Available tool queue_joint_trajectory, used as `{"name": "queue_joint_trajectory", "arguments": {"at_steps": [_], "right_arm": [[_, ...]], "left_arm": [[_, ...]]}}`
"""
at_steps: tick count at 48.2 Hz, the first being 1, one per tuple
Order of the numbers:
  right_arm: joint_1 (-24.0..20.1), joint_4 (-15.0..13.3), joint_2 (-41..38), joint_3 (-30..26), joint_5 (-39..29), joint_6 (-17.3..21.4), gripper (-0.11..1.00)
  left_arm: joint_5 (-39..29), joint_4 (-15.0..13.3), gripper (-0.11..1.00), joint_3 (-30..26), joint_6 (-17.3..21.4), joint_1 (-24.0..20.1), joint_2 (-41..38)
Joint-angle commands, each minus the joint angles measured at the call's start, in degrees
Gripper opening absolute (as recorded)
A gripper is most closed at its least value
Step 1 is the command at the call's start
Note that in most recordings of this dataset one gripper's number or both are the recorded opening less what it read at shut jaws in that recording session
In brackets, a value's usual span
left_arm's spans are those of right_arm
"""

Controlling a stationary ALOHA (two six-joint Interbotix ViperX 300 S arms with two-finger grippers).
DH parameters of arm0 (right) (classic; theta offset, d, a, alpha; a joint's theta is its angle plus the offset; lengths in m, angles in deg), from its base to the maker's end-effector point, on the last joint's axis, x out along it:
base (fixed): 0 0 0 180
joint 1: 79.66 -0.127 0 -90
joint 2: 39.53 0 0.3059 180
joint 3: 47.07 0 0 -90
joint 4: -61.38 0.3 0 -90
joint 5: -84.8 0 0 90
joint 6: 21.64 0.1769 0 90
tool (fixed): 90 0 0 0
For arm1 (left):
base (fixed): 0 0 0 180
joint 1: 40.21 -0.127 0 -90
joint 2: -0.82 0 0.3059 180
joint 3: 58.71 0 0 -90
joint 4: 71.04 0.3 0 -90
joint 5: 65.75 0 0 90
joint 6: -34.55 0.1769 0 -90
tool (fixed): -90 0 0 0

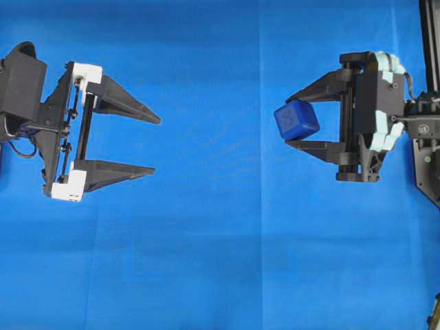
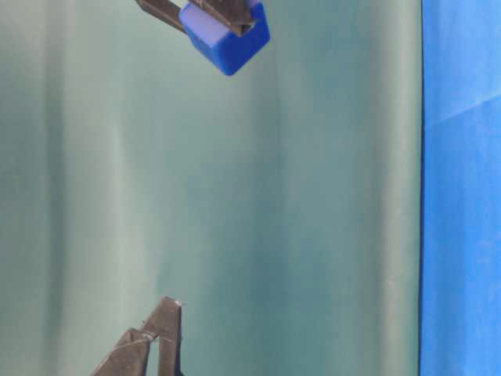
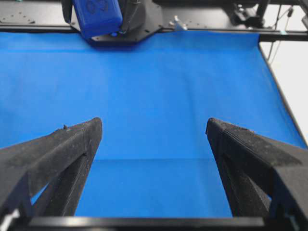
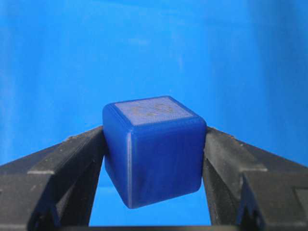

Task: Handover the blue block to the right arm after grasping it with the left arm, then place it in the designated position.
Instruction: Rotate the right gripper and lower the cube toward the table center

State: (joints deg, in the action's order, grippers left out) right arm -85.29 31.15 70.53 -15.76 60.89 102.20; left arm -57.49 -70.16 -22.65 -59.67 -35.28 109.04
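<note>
Blue cloth (image 1: 220,261) covers the work surface; at left the left gripper (image 1: 155,144) has its fingers spread wide with nothing between them, and well apart at right the right gripper (image 1: 290,122) pinches the blue block (image 1: 296,119) at its fingertips, tilted, above the cloth.

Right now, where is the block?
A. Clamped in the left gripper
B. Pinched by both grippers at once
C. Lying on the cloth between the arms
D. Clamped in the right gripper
D: the block sits between the fingers of the right gripper, which press on its two sides in the right wrist view, while the left gripper stands open and holds nothing.
</note>
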Motion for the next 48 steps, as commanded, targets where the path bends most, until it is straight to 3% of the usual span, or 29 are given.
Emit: {"name": "queue_joint_trajectory", "arguments": {"at_steps": [1,26,48], "right_arm": [[-0.1,0.2,0.2,-1.5,0.2,0.2,0.44],[0.0,0.1,-1.8,-1.6,2.8,0.3,0.44],[1.5,0.2,-19.2,-3.7,17.6,3.9,0.44]], "left_arm": [[0.5,-0.1,0.89,-1.5,-0.2,-0.2,0.3],[0.3,-0.1,0.89,-1.6,-0.2,-0.2,0.3],[0.4,-0.1,0.89,-1.6,-0.3,-0.2,0.3]]}}
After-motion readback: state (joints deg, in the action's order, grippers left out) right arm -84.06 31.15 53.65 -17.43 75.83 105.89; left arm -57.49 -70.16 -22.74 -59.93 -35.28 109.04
